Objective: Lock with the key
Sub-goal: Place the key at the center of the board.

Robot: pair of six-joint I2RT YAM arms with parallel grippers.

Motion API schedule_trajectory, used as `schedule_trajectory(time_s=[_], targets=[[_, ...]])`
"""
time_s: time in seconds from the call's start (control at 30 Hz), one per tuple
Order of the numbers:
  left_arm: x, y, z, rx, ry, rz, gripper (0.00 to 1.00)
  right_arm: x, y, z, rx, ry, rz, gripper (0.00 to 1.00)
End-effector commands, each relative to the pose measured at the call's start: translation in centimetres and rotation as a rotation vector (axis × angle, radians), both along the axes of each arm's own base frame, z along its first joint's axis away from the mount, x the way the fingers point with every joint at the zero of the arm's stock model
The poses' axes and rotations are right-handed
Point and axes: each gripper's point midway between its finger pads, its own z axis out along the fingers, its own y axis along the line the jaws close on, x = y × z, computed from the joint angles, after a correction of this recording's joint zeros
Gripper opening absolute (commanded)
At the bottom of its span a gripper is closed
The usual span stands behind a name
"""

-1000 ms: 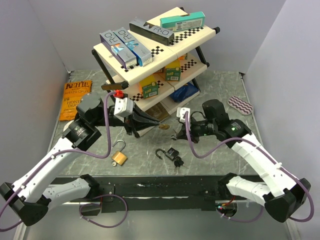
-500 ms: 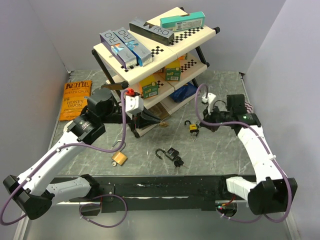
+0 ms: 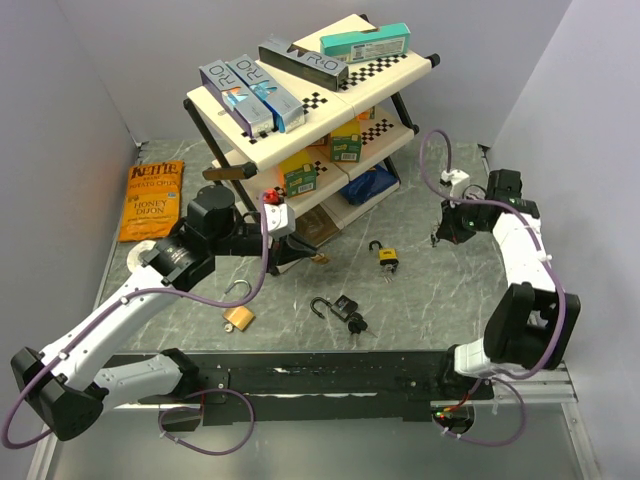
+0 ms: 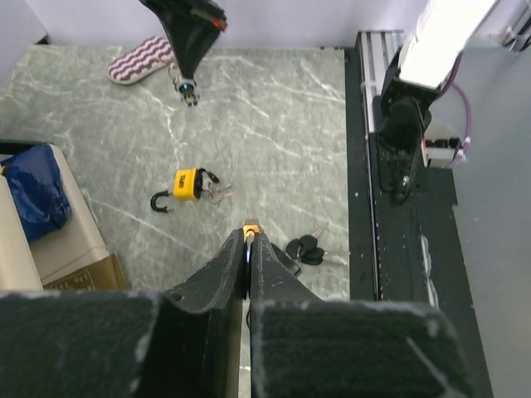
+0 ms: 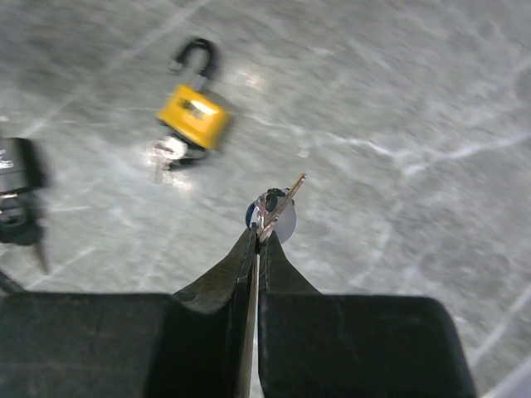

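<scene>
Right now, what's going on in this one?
The right gripper is shut on a key and hovers over the table, apart from the yellow padlock, which lies there with more keys at its base. The left gripper, near the shelf, pinches a small brass-coloured item that I can't identify. A black padlock and a brass padlock lie untouched.
</scene>
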Motion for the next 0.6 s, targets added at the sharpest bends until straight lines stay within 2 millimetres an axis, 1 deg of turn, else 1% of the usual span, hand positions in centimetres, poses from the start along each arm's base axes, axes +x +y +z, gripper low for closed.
schedule_trajectory(time_s=[0.0, 0.13, 0.2, 0.3, 0.4, 0.47, 0.5, 0.53, 0.57], targets=[[0.1, 0.0, 0.7, -0.011, -0.062, -0.006, 0.01, 1.9, -2.9, -0.5, -0.085, 0.006, -0.032, 0.0], [0.3, 0.0, 0.1, 0.008, -0.059, -0.01, 0.01, 2.4, -4.9, -3.2, -0.125, 0.091, -0.068, 0.0], [0.3, -0.1, -0.4, 0.019, -0.05, -0.014, 0.01, 2.4, -6.0, -4.7, -0.159, 0.143, -0.076, 0.0], [0.4, -0.2, -0.8, 0.025, -0.044, -0.018, 0.01, 2.0, -7.2, -6.6, -0.182, 0.21, -0.076, 0.0], [0.7, -0.4, -1.2, 0.033, -0.038, -0.016, 0.01, 1.9, -8.2, -7.8, -0.212, 0.241, -0.071, 0.0], [0.7, -0.5, -1.4, 0.033, -0.029, -0.014, 0.01, 2.1, -8.7, -8.2, -0.231, 0.245, -0.065, 0.01], [0.8, -0.6, -1.4, 0.03, -0.029, -0.015, 0.01, 2.3, -9.1, -8.3, -0.247, 0.248, -0.071, 0.1], [0.9, -0.6, -1.5, 0.031, -0.021, -0.016, 0.01, 2.5, -9.2, -8.3, -0.248, 0.248, -0.073, 0.17], [0.8, -0.7, -1.7, 0.032, -0.015, -0.018, 0.01, 2.9, -9.3, -7.9, -0.249, 0.239, -0.078, 0.28]])
